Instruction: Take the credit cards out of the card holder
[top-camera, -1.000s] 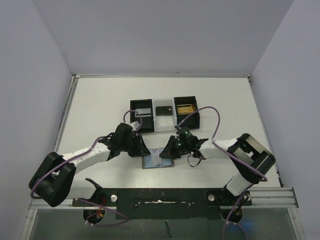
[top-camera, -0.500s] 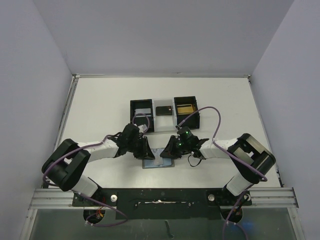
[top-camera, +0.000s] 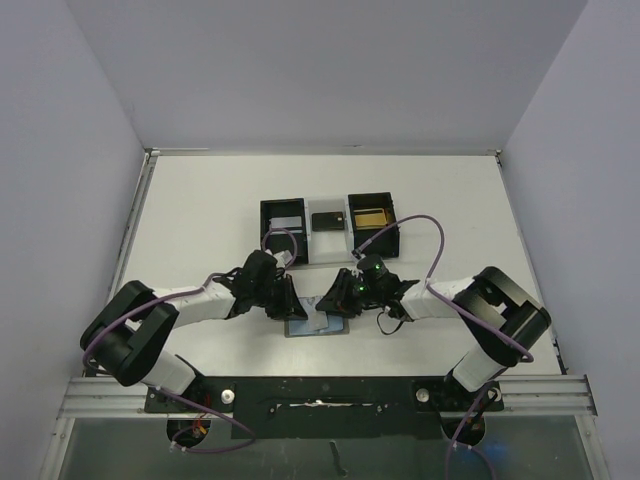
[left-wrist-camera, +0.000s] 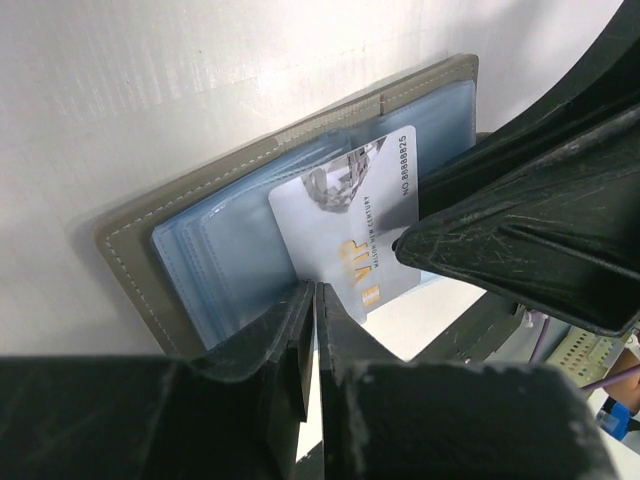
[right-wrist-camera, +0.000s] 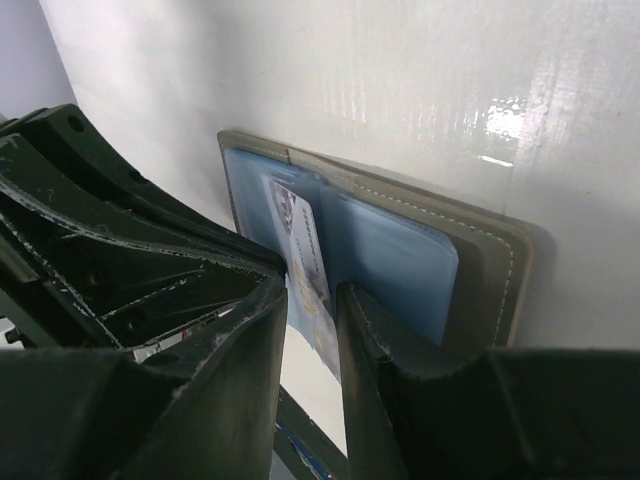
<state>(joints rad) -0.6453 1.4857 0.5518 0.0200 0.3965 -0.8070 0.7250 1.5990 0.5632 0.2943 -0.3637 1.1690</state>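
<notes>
Lying open: card holder (left-wrist-camera: 130, 250) | credit card (left-wrist-camera: 345, 230) partly out of pocket

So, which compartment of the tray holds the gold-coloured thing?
The right compartment. The middle one holds a dark item, the left one a pale item.

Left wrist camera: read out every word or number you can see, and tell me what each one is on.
"VIP": on the credit card sticking out of the card holder.
"NO 88888825": along one edge of the same card.
Small line of print beside "VIP": too small to read.
Top and right wrist views: nothing legible.
</notes>
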